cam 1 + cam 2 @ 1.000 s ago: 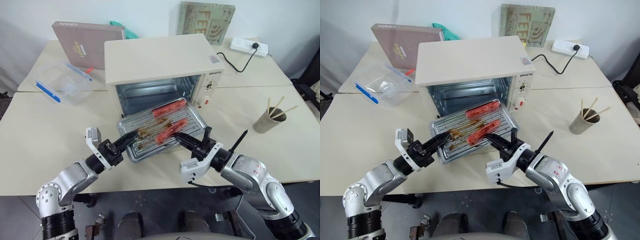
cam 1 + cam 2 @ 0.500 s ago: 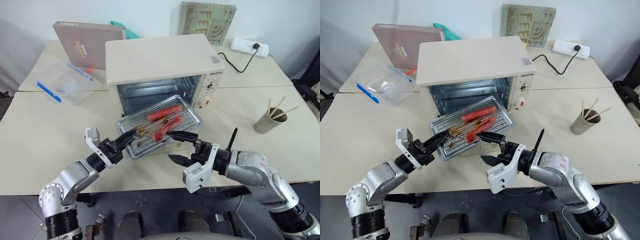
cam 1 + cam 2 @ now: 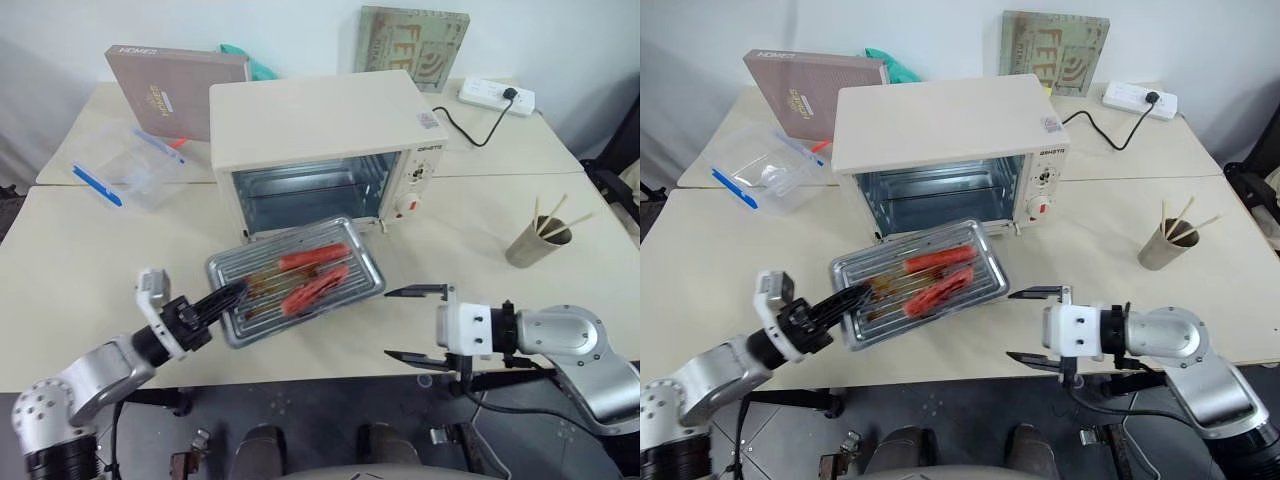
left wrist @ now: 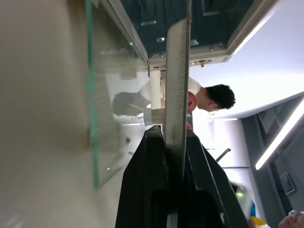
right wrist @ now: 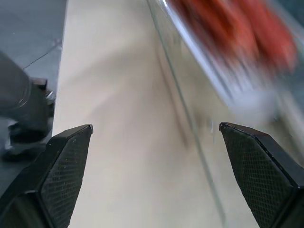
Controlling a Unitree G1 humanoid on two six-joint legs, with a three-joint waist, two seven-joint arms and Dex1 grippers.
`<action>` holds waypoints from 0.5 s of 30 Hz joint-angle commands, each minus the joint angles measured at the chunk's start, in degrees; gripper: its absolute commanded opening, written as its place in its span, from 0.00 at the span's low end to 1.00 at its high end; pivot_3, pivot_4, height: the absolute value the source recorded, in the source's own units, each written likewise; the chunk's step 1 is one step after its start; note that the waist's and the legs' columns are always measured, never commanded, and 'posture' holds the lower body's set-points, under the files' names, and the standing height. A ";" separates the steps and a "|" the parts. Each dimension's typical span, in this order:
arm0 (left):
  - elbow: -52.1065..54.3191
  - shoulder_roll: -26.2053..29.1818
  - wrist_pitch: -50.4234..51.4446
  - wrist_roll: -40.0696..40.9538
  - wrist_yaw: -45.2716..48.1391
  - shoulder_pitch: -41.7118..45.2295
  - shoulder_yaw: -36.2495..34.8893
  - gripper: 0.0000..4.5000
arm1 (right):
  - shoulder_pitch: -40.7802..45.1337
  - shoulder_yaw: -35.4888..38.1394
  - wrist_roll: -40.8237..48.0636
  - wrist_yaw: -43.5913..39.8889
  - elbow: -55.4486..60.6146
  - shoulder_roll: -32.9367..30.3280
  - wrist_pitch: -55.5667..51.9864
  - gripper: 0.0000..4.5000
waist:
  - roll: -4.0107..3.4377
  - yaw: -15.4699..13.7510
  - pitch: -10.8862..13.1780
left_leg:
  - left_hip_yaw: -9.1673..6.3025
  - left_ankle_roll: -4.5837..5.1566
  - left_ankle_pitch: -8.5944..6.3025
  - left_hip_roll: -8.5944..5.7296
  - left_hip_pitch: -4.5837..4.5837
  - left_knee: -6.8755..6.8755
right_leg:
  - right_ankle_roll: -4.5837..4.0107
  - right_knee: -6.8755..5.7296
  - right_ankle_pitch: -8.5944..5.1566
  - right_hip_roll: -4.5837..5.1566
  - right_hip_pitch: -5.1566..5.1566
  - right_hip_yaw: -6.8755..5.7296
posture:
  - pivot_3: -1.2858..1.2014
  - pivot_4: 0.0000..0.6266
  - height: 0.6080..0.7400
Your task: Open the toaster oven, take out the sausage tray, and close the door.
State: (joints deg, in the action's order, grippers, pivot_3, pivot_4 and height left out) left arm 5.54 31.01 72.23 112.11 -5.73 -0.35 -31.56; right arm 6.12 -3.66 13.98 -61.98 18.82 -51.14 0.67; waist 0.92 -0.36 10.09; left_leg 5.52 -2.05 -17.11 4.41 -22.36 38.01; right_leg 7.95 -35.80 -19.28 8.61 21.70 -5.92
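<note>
Down at the front edge of the cream table (image 3: 90, 250), the handover to one arm is complete. A second ago both grippers were on the shallow silver metal sausage tray (image 3: 296, 279), one at each near corner; now the right gripper (image 3: 418, 322) has let go and swung away to the right, its two black fingers spread wide with nothing between them, well apart from the tray. The left gripper (image 3: 222, 297) stays clenched on the tray's near-left rim, and the left wrist view shows that thin metal edge (image 4: 176, 85) pinched between the dark fingers (image 4: 147, 180).

The tray has come fully clear of the large cream-white toaster oven (image 3: 318, 140) and shifted left and toward the robot. It sits in front of the oven's mouth, over the lowered glass door (image 4: 107, 90), with its two red sausages (image 3: 312, 270) lying along the ridged bottom. Whether it rests on the door or is held just above it, I cannot tell.

For the task, that reads as the take-out nearly done: the tray still needs a resting place on bare table, likely to the left. A one-corner grip could let it tilt. The door remains open, and the freed right gripper looks the natural one to shut it.
</note>
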 commanded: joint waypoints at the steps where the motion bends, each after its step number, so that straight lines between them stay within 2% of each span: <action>1: -0.30 3.38 0.64 0.89 5.45 -3.38 -3.90 0.00 | 3.29 1.74 0.70 -1.21 -4.07 0.25 1.58 0.99 | 0.00 0.14 0.00 | 0.00 -0.01 0.00 0.00 0.01 0.01 | 0.00 0.05 0.00 0.00 -0.01 0.00 | 0.52 0.24 1.00; 5: -0.13 3.92 -0.96 0.89 6.83 -9.10 -11.08 0.00 | 8.57 0.96 -1.06 -2.05 -12.80 1.04 4.14 0.99 | -0.01 0.46 0.01 | 0.01 -0.03 -0.02 0.04 0.04 0.01 | -0.03 0.15 -0.02 -0.01 -0.01 0.00 | 0.52 0.24 1.00; 8: 1.22 4.08 -1.37 0.89 7.64 -13.51 -13.34 0.00 | 11.33 0.05 -2.37 -2.52 -17.16 1.90 6.23 0.99 | -0.02 0.53 0.01 | 0.04 -0.05 -0.05 0.06 0.03 -0.01 | -0.03 0.15 -0.02 -0.03 -0.01 0.00 | 0.52 0.24 1.00; 15: 7.61 -1.22 -6.97 0.89 7.05 -21.85 -20.71 0.00 | 14.78 -1.44 -4.94 -3.55 -24.70 4.15 9.24 0.99 | -0.03 0.43 0.02 | 0.06 -0.06 -0.09 0.08 0.04 0.05 | -0.03 0.20 -0.02 -0.02 -0.03 0.02 | 0.52 0.24 1.00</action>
State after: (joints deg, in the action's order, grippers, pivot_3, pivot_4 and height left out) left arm 10.79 30.15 66.97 112.09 0.29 -21.07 -49.31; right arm 20.07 -5.11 9.35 -65.47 -5.45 -47.22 8.84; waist 0.89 0.08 10.11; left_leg 5.59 -2.12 -17.20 4.49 -22.32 38.06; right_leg 7.91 -35.59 -19.30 8.58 21.67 -5.90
